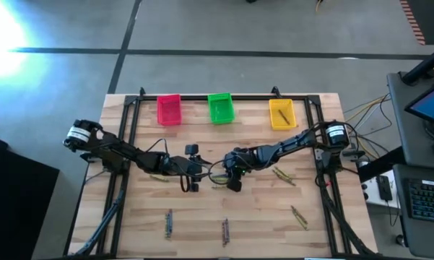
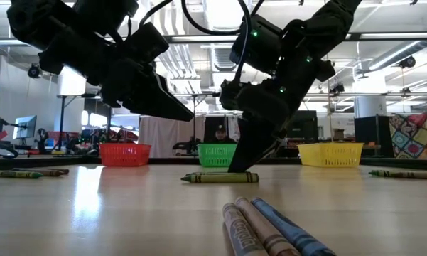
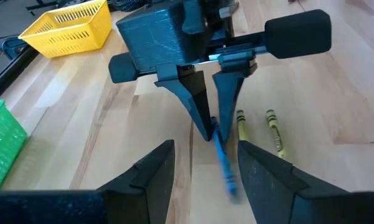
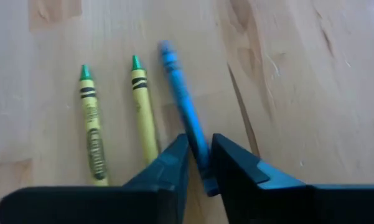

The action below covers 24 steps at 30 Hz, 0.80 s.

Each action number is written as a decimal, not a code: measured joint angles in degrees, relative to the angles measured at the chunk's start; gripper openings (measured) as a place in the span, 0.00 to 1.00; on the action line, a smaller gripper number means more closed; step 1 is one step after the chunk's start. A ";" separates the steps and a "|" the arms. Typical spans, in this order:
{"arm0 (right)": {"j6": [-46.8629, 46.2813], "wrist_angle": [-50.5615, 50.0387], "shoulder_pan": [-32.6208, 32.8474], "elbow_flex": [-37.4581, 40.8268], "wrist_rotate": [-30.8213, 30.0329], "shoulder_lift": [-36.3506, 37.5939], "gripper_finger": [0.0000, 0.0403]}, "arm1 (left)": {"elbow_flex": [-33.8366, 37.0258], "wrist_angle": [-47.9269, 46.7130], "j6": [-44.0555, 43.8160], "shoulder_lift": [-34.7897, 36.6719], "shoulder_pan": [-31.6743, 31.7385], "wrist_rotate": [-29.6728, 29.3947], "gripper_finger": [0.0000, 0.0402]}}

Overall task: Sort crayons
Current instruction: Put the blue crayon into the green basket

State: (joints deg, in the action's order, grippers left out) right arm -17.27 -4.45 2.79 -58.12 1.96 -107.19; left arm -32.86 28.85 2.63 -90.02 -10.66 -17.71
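Right wrist view: we see right gripper jaws narrow, pinching blue crayon, long axis running forward; left wrist view: left gripper jaws part open, waiting opposite.

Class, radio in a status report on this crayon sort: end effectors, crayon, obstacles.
Right end effector pinching blue crayon at table centre. Left end effector part open, hovering opposite. Two green crayons alongside, apart.

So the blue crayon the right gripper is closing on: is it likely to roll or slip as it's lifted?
Probably some. The blue crayon is a thin round stick, pinched near one end by the right gripper, so it may pivot or droop. Its paper wrapper should help against sliding. It looks stiff and light, though a hard squeeze might snap it.
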 joint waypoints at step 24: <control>4.97 0.69 -17.11 -9.96 -8.18 0.90 0.03 | 1.97 -11.34 -19.47 2.08 0.09 -16.03 0.40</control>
State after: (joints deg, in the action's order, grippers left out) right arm -12.30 -3.76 -14.32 -68.09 -6.22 -106.29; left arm -30.89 17.51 -16.84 -87.94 -10.57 -33.74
